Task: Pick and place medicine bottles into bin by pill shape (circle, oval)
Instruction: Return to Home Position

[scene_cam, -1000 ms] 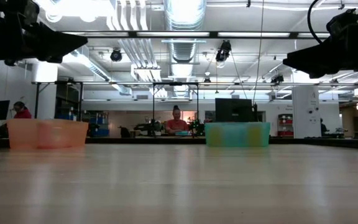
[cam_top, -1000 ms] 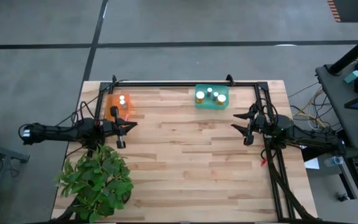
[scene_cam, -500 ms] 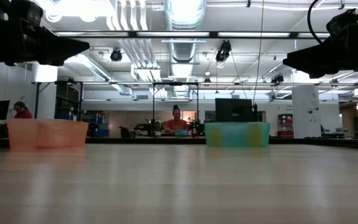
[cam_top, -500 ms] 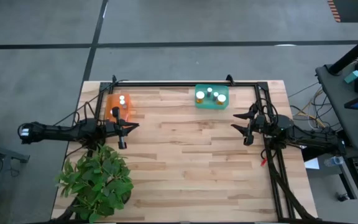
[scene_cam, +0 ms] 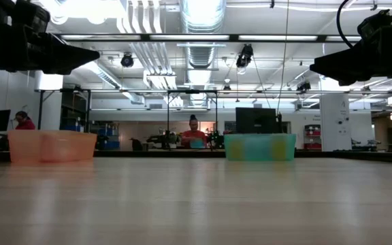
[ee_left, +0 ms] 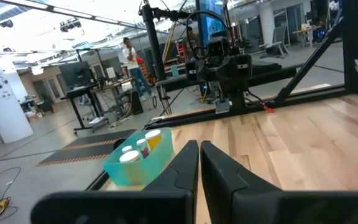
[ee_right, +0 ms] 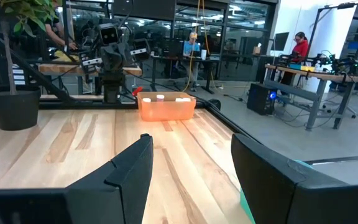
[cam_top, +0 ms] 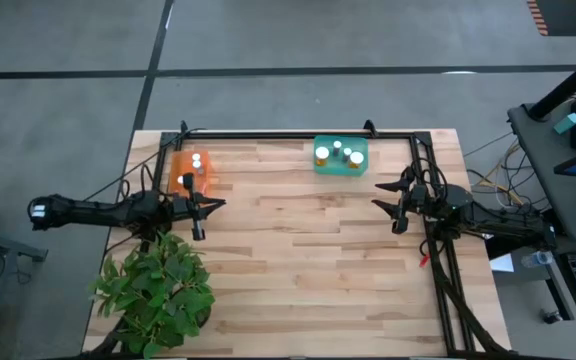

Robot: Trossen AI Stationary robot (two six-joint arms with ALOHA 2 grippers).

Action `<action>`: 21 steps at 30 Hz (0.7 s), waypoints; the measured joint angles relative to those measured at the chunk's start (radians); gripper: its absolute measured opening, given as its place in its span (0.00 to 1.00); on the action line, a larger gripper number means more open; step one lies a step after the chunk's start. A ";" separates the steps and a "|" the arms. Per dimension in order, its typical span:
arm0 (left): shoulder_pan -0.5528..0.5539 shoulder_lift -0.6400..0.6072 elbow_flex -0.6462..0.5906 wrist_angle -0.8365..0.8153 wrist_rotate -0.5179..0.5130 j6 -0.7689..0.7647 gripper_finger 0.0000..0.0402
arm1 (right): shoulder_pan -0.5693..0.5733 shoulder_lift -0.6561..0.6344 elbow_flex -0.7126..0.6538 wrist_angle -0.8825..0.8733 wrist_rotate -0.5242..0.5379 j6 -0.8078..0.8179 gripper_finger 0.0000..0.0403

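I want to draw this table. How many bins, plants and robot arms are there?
Bins: 2, orange bin and green bin
Plants: 1, potted plant
Robot arms: 2, left arm and right arm
Total: 5

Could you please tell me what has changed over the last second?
The left gripper, shut and empty, has edged toward the middle of the table and dipped a little. Nothing was gripped or released. The open right gripper, the orange bin, the green bin and their bottles stayed put.
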 joint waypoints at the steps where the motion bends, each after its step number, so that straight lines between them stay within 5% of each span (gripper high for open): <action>1: 0.000 0.003 0.000 0.000 0.000 0.000 0.00 | 0.000 0.000 0.000 0.000 0.000 0.000 0.51; 21: 0.000 0.044 0.000 0.000 0.000 0.000 0.00 | 0.000 0.000 0.000 0.000 0.000 0.000 0.51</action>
